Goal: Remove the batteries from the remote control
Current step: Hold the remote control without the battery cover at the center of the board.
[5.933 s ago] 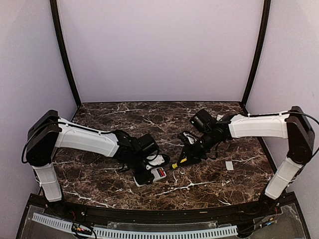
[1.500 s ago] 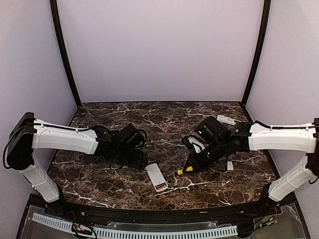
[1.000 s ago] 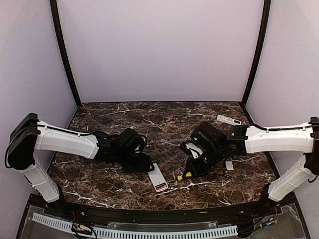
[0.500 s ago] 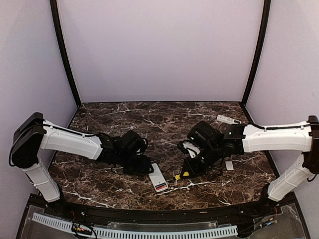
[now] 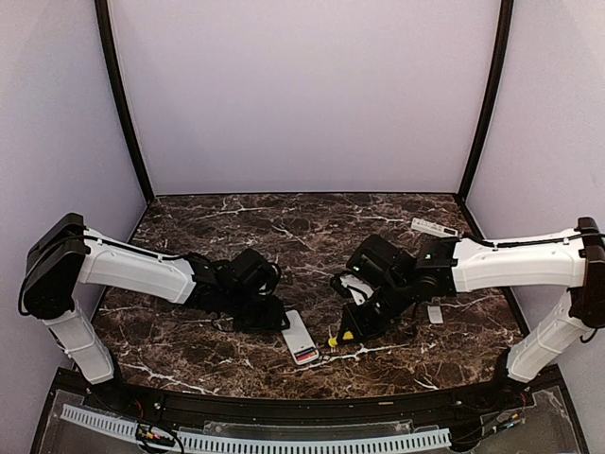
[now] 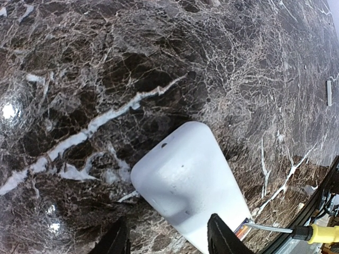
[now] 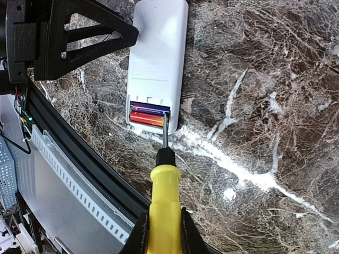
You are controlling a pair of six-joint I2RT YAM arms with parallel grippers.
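Two batteries (image 7: pixel 150 114): both in remote (image 7: pixel 157 58), none out.
Right gripper (image 7: pixel 162 233): clamped on screwdriver (image 7: pixel 164 196), tip at batteries.
Left gripper (image 6: pixel 168 239): fingers apart, at remote's left edge.

The remote (image 5: pixel 300 338) lies flat on the table (image 5: pixel 189 350), near its front edge and between the two arms. The batteries (image 7: pixel 150 114) lie side by side in the open compartment at the remote's near end. The left gripper (image 6: pixel 168 241) is at the far end, at the remote's left edge. From the right, the screwdriver (image 7: pixel 164 206) in the right gripper (image 5: pixel 359 322) reaches the compartment, with its tip at the batteries. A small cover (image 5: pixel 436 314) lies further right, and a second remote (image 5: pixel 434 227) lies behind it.
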